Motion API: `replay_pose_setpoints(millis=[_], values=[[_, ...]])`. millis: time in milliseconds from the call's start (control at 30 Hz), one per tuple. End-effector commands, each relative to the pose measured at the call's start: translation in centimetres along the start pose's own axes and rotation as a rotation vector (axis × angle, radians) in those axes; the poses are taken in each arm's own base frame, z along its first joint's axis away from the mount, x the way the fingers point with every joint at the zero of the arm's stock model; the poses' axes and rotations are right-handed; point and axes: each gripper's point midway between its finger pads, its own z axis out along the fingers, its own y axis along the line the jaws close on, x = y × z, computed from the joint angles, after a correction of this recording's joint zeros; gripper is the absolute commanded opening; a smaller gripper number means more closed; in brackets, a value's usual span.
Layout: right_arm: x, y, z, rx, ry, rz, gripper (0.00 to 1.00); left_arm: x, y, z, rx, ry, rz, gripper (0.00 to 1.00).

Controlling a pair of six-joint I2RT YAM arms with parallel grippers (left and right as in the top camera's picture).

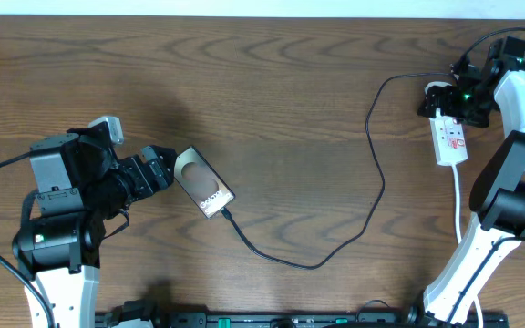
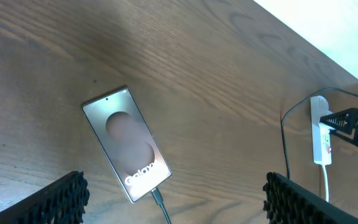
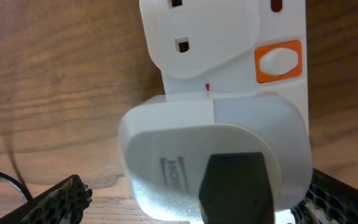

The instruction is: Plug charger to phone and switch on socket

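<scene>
The phone (image 1: pixel 203 182) lies flat on the table, screen up with white "Galaxy" text; it also shows in the left wrist view (image 2: pixel 129 144). The charger, a thin black cable (image 1: pixel 372 210), has its plug tip in the phone's lower end (image 2: pixel 158 196) and loops right and up to the socket, a white power strip (image 1: pixel 451 138). My left gripper (image 1: pixel 162 169) is open and empty just left of the phone (image 2: pixel 179 205). My right gripper (image 1: pixel 440 98) is open, its fingers on either side of a white adapter (image 3: pixel 185 143) plugged into the strip (image 3: pixel 229 37). An orange switch (image 3: pixel 279 61) sits beside it.
The strip's white cord (image 1: pixel 460 205) runs down towards the right arm's base. A black connector (image 3: pixel 235 186) sticks out of the adapter. The wooden table's far edge (image 2: pixel 328 59) shows behind the strip.
</scene>
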Motion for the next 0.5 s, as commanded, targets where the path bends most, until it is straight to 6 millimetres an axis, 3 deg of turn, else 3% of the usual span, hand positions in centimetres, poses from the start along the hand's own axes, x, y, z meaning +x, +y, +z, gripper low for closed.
replay_pose_setpoints(millis=[0, 200, 467], values=[[1.2, 1.8, 1.8, -0.073, 0.057, 0.025, 0.98, -0.1, 0.2, 0.0, -0.013, -0.003, -0.002, 0.89], [1.1, 1.9, 1.8, -0.077, 0.054, 0.025, 0.98, -0.1, 0.2, 0.0, -0.013, -0.003, -0.002, 0.89], [0.6, 4.1, 1.5, -0.209, 0.028, 0.031, 0.99, -0.1, 0.2, 0.0, -0.013, -0.003, -0.002, 0.89]])
